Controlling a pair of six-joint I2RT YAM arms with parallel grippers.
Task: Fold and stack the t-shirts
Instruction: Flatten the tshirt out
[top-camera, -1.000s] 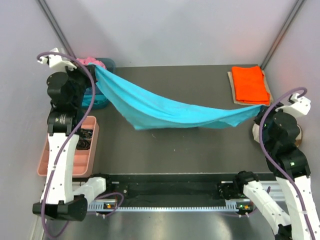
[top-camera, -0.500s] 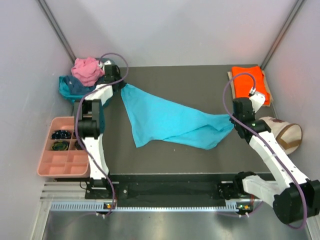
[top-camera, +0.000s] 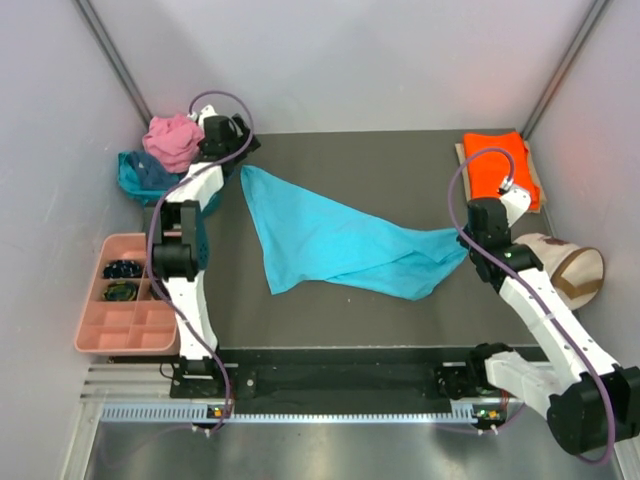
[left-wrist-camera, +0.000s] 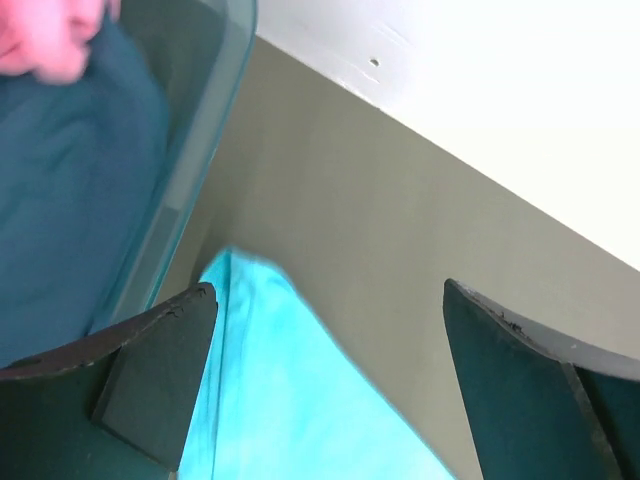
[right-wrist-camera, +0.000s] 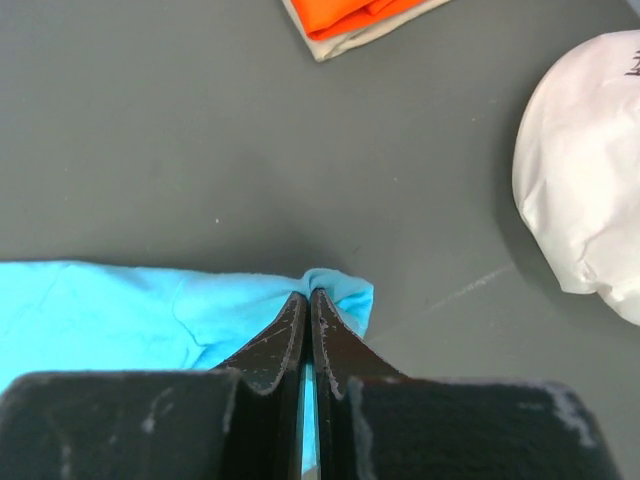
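A bright turquoise t-shirt (top-camera: 335, 240) lies spread in a long triangle across the dark table (top-camera: 400, 160). My left gripper (top-camera: 240, 158) hangs open just above its far-left corner (left-wrist-camera: 270, 400); its fingers (left-wrist-camera: 150, 370) stand wide apart with nothing between them. My right gripper (top-camera: 468, 238) is shut on the shirt's right corner (right-wrist-camera: 345, 288), held up above the table. An orange t-shirt (top-camera: 497, 166) lies folded at the back right. A pink t-shirt (top-camera: 172, 140) sits on darker teal and navy cloth (top-camera: 140, 175) in the back-left bin.
The clear teal bin (left-wrist-camera: 190, 170) stands right beside the left gripper. A cream bag (top-camera: 565, 270) lies right of the right arm, white (right-wrist-camera: 585, 170) in the right wrist view. A pink compartment tray (top-camera: 125, 315) sits at the left edge. Grey walls enclose the table.
The shirt, stretched in the air between both grippers a second ago, now lies on the table. The left gripper has opened and let go of its corner; the right keeps its grip.
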